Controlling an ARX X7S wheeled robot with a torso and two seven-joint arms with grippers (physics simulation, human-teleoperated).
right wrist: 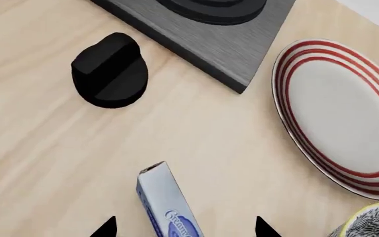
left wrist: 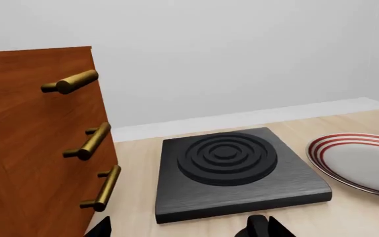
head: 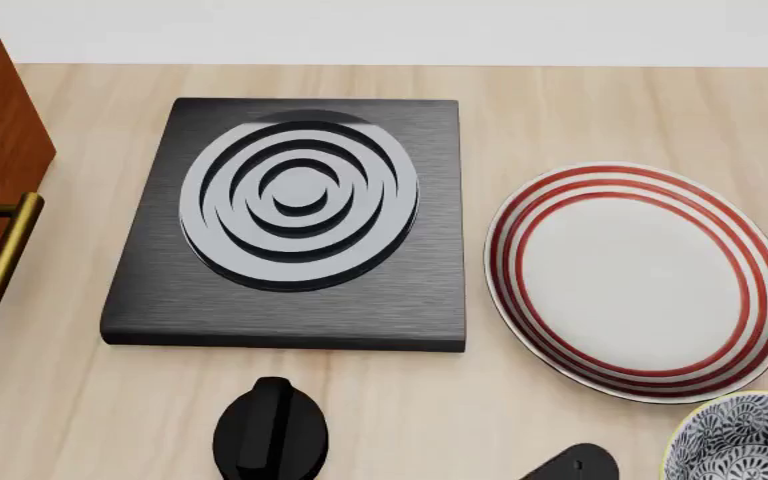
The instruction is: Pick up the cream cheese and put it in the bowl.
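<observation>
The pale wooden tabletop (head: pixel 558 100) carries everything, and the dark grey brushed-metal square stove slab (head: pixel 291 300), with its raised concentric ring burner (head: pixel 300 195), serves as the landmark. Beside the slab, on the robot's left, stands a reddish-brown wooden cabinet (left wrist: pixel 31 148) with brass bar handles (left wrist: pixel 87 143); the head view cuts it off so only an edge and two handles show.

On the slab's other side, near but apart from it, lies the flat white plate with red rim stripes (head: pixel 638 280), nothing on it. Beyond the plate, away from the slab and toward the robot, sits the deep white bowl with a dense dark blue-grey leafy pattern (head: pixel 744 440); both views that catch it crop it to a corner, and the visible part of its inside holds nothing.

A black round stove knob with a raised grip bar (head: pixel 271 430) rests on the table just in front of the slab's near edge.

The small flat blue cream cheese box (right wrist: pixel 166 202) lies on the table nearer the robot than the knob, between the right gripper (right wrist: pixel 184 228) fingertips, its lower part cut off. Those tips stand spread on either side without touching it, so that claw is released.

Of the left gripper (left wrist: pixel 183 228) only dark tips show at the frame edge; whether it is released or clenched I cannot tell.
</observation>
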